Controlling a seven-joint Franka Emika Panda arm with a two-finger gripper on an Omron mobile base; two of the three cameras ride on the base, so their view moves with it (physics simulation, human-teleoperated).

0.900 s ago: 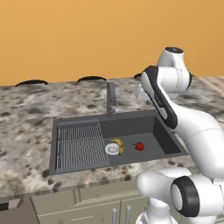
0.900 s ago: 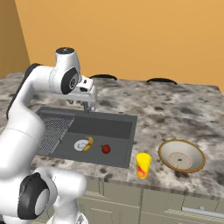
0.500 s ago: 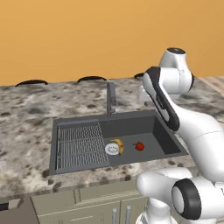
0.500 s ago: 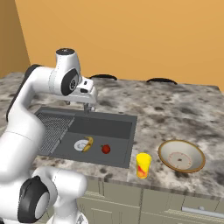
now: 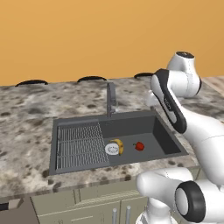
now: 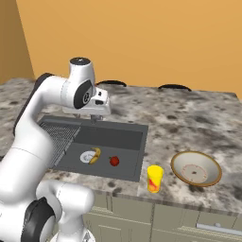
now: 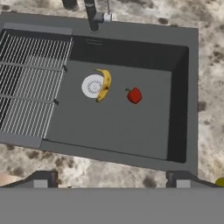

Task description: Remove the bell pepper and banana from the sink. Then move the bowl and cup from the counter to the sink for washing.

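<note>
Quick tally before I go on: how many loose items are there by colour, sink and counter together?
Red: 1, the bell pepper in the sink.
Yellow: 2, the banana in the sink and the cup on the counter.
Beige: 1, the bowl on the counter.
Total: 4.

The sink is dark grey, with a ribbed drainer of pale grey lines on a darker ground and a round white drain. The banana is yellow with darker tips, and the bell pepper is glossy red. The counter is speckled stone in grey, cream and brown. The cup is yellow with a red-orange mark; the bowl is beige with a brownish rim. The wall is plain orange.
</note>
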